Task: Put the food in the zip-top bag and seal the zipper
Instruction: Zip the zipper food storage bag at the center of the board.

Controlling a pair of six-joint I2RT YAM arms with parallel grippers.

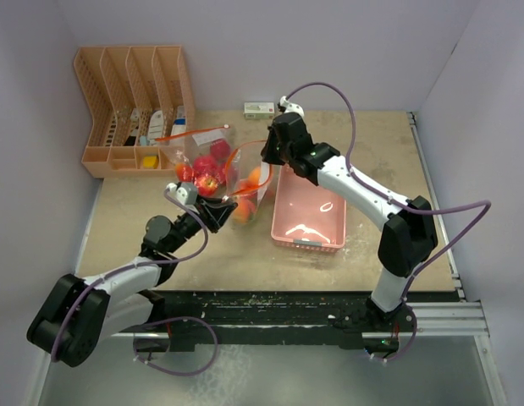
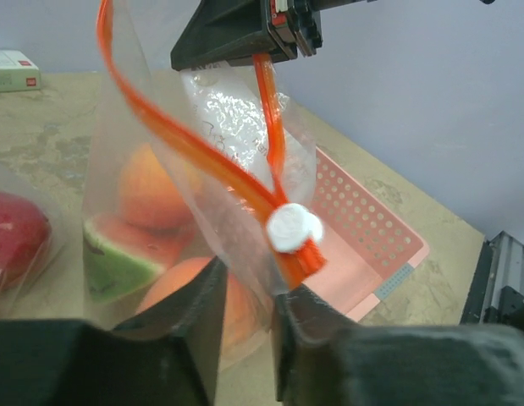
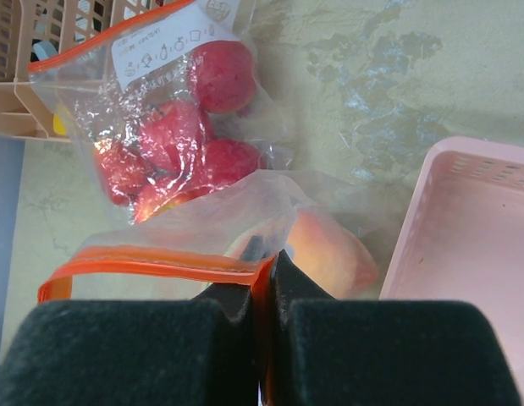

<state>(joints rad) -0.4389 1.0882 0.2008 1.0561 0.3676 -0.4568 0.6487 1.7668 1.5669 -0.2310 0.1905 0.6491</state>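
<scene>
top external view: the tan worktop (image 1: 372, 161) carries everything. a peach-coloured organiser rack (image 1: 101, 85) stands at its rear left corner. a pink basket (image 1: 311, 207) sits right of centre, its left wall just beside the zip-top bag (image 1: 249, 190).

that bag stands upright between the two arms, with its mouth lifted. a second clear bag (image 1: 206, 165) lies just to its left, so close that i cannot tell whether they touch. its orange strip is closed and it is packed with red apples (image 3: 219, 76). it fills the space between the rack and the left arm.

the right end effector (image 3: 263, 279) reaches in from behind and is clamped tight on the orange zipper strip (image 3: 151, 266) at the far end of the mouth. the right wrist view shows no gap between its fingers.

the left end effector (image 2: 249, 288) comes in from the near left. its fingers stand slightly apart on either side of the bag film, right under the white slider (image 2: 294, 228). whether the pads press the film, i cannot tell.

low inside the bag sit orange peaches (image 2: 147, 186) and a watermelon slice (image 2: 126, 258).

a small box (image 1: 259, 108) lies at the rear edge of the worktop, well apart.
</scene>
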